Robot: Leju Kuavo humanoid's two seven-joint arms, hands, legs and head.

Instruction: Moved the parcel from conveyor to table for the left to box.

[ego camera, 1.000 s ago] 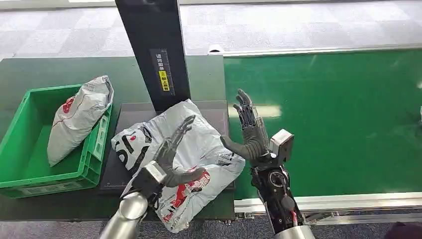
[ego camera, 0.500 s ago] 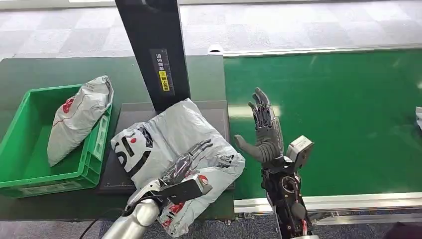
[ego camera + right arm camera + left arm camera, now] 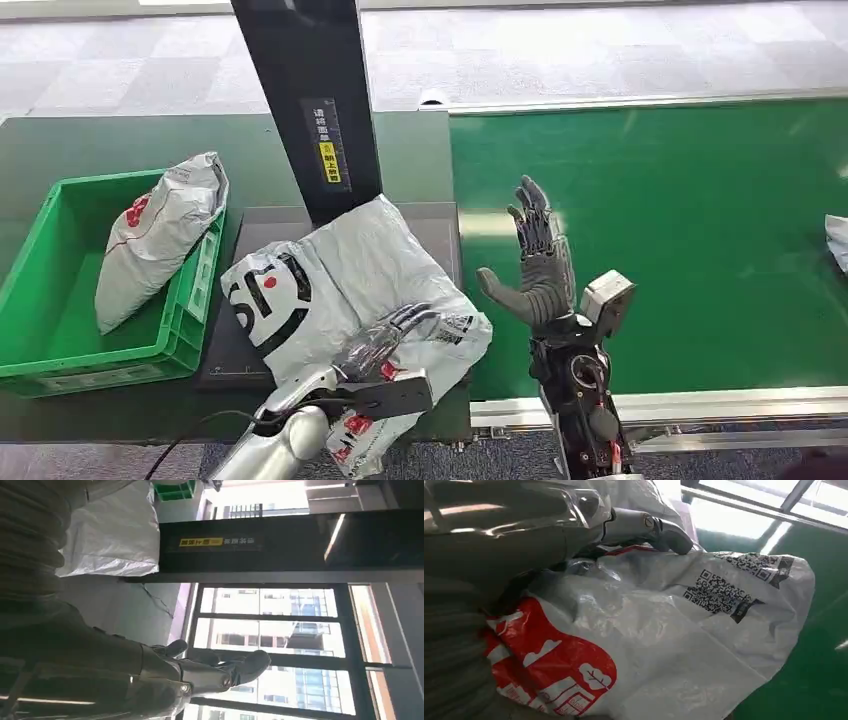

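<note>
The parcel (image 3: 350, 290) lies on the worktop (image 3: 420, 160) beside the green box (image 3: 60, 340). It looks soft, light and slippery. The left hand (image 3: 385, 345) rests on it with fingers (image 3: 664, 530) spread flat, holding nothing; the right hand (image 3: 540, 265) is open, raised over the conveyor (image 3: 700, 220). A bunched corner seems best to grip.

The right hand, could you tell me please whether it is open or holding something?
Open. The right hand stands upright over the green conveyor belt with its fingers spread and nothing between them.

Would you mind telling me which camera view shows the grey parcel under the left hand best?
Head view: the whole parcel lies beside the green crate. Left wrist view shows its printed end close; right wrist view, a corner.
</note>
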